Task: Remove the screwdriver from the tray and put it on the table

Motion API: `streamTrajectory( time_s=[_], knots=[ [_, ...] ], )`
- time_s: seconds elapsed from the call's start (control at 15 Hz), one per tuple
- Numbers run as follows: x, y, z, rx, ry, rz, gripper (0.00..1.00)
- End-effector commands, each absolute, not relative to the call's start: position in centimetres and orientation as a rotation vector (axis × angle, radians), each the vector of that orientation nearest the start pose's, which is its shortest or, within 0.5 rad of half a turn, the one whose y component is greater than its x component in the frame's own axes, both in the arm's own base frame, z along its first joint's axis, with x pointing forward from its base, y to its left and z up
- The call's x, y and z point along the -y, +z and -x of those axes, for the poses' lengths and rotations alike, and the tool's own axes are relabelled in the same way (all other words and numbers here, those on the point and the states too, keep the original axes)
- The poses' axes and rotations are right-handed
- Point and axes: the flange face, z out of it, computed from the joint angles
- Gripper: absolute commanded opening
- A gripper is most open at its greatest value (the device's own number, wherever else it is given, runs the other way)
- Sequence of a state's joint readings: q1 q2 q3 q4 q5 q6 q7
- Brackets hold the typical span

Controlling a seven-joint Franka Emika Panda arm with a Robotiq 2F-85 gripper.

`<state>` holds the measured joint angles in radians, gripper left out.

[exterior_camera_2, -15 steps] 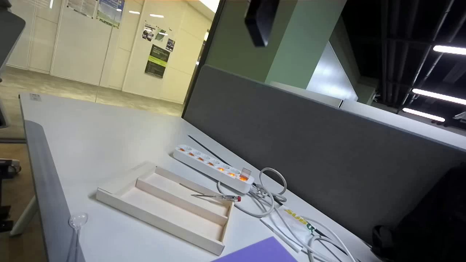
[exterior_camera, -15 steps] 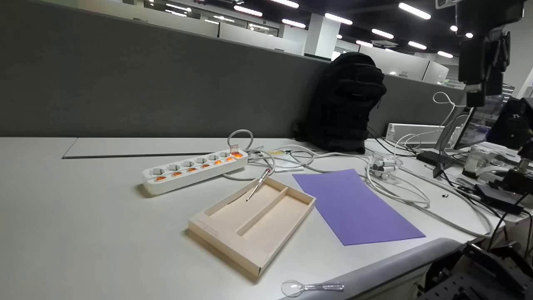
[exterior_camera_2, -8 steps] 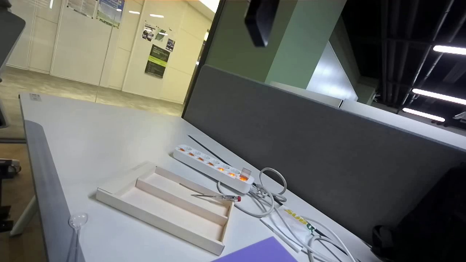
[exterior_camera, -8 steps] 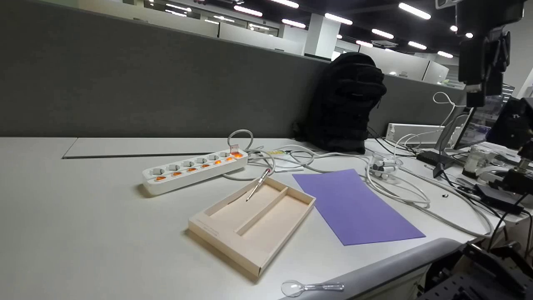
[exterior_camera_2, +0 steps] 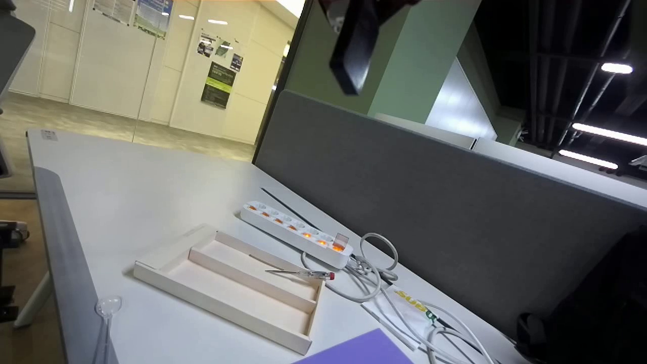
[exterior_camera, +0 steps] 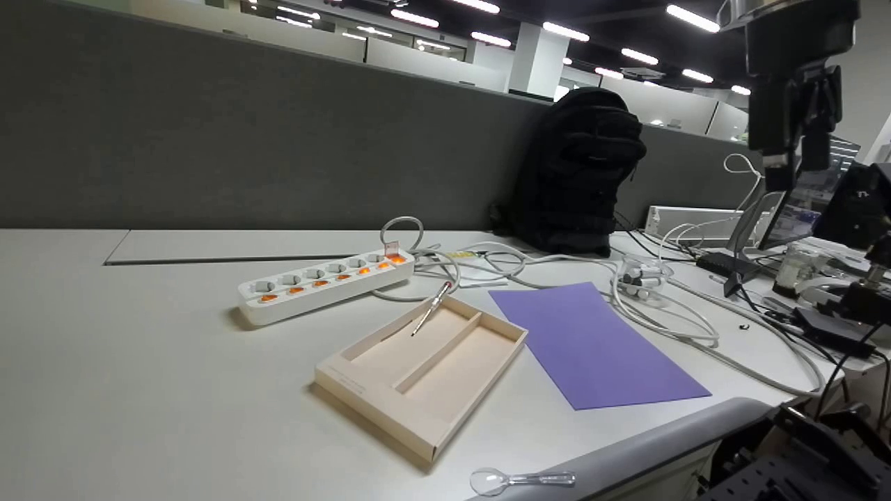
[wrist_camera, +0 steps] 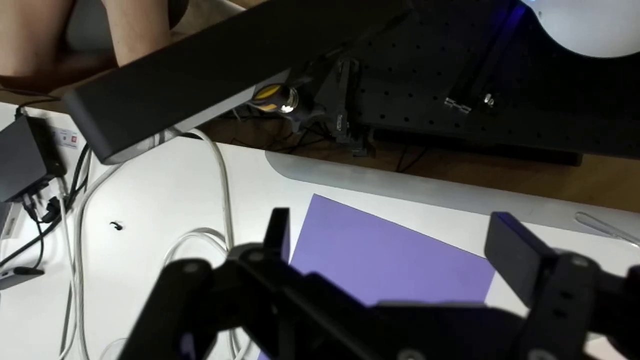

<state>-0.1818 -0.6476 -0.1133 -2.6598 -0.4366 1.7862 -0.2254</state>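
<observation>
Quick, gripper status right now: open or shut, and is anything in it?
Gripper: open, fingers wide apart, holding nothing; the screwdriver is in the tray, red end sticking out past the rim.

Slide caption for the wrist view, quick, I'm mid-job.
Gripper open and holding nothing, purple mat on the white table beyond.

open room above tray (exterior_camera: 452,369), power strip (exterior_camera: 325,289) and cables (exterior_camera_2: 360,268) near

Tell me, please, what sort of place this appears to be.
Probably an open-plan office: a grey partition runs along the back of the white table, a computer monitor stands nearby, and strip lights shine overhead beyond the partition.
</observation>
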Motion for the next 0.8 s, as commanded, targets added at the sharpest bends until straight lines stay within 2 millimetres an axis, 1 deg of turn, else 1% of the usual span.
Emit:
streamTrajectory(
  time_s=[0.0,0.13,0.4,0.6,0.73],
  knots=[
    [12.8,40.4,-33.7,-0.078,0.519,3.429,1.00],
    [12.5,39.1,-35.5,-0.198,0.467,3.443,1.00],
    [11.8,36.8,-40.3,-0.398,0.263,3.469,1.00],
    [10.6,35.1,-44.0,-0.453,0.087,3.457,1.00],
    [9.6,33.6,-46.7,-0.472,0.010,3.418,1.00]
  ],
)
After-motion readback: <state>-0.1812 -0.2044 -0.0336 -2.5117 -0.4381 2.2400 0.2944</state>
